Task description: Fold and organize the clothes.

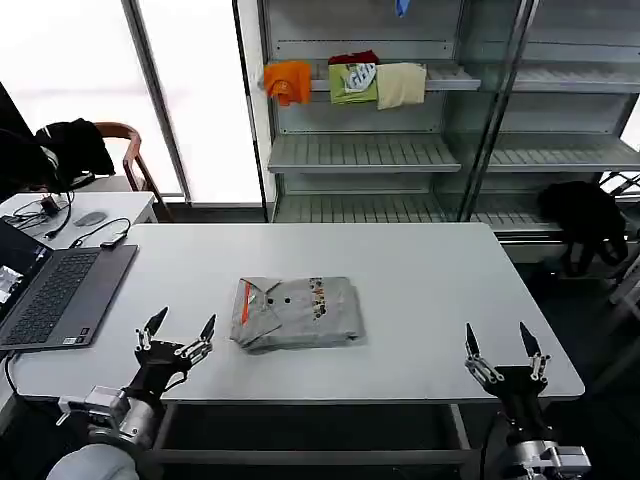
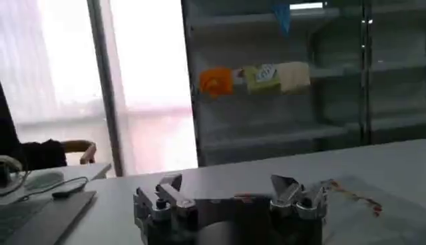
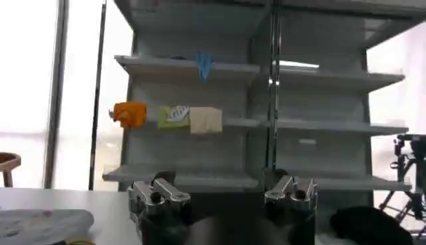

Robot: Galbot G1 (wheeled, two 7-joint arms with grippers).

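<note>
A light grey T-shirt lies folded into a compact rectangle near the middle of the white table, somewhat closer to the front edge than to the back, its orange neck mark turned toward the robot's left and a small multicolour print facing up. The left gripper hovers at the table's front edge near the left corner, fingers spread and holding nothing, just beside the shirt's left end. The right gripper hangs at the front edge near the right corner, fingers likewise parted and empty, well apart from the shirt. An open laptop sits at the table's left edge. Behind the table, a metal shelf unit carries orange, green and cream folded garments.
</note>
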